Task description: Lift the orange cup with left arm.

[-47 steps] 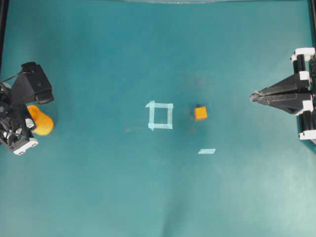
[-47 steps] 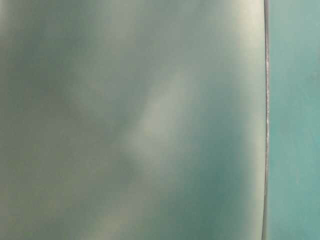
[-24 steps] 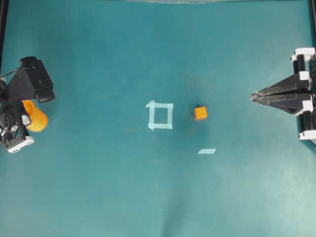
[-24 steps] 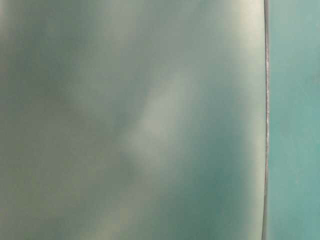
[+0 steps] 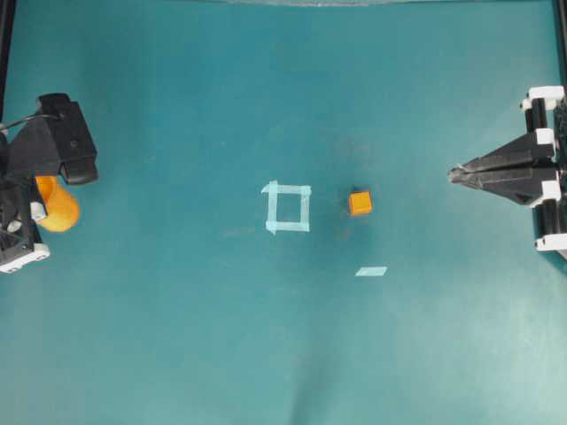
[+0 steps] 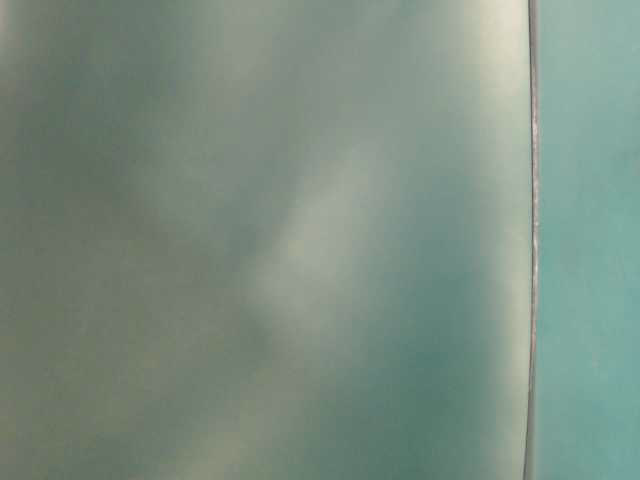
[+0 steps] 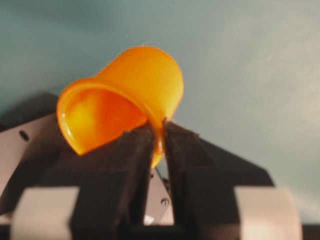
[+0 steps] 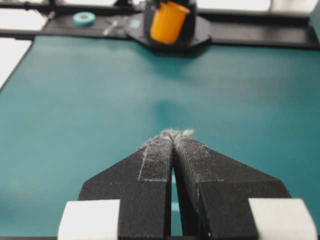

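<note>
The orange cup [image 7: 127,95] hangs tilted above the teal mat, its open mouth turned toward the left wrist camera. My left gripper [image 7: 159,129] is shut on the cup's rim wall, one finger inside the mouth and one outside. Seen from overhead, the orange cup [image 5: 58,208] shows at the far left edge, half hidden under the left arm [image 5: 49,146]. The right wrist view catches the orange cup [image 8: 168,22] far across the table, raised in front of the left arm's base. My right gripper [image 5: 454,174] rests shut at the right edge, holding nothing.
A small orange cube [image 5: 360,203] sits on the mat right of centre. A pale tape square [image 5: 287,207] marks the middle, and a short tape strip [image 5: 371,271] lies below the cube. The table-level view is a blurred teal-grey surface.
The left arm has drawn the cup further left and up, toward the table's left edge. The right arm has not moved.
</note>
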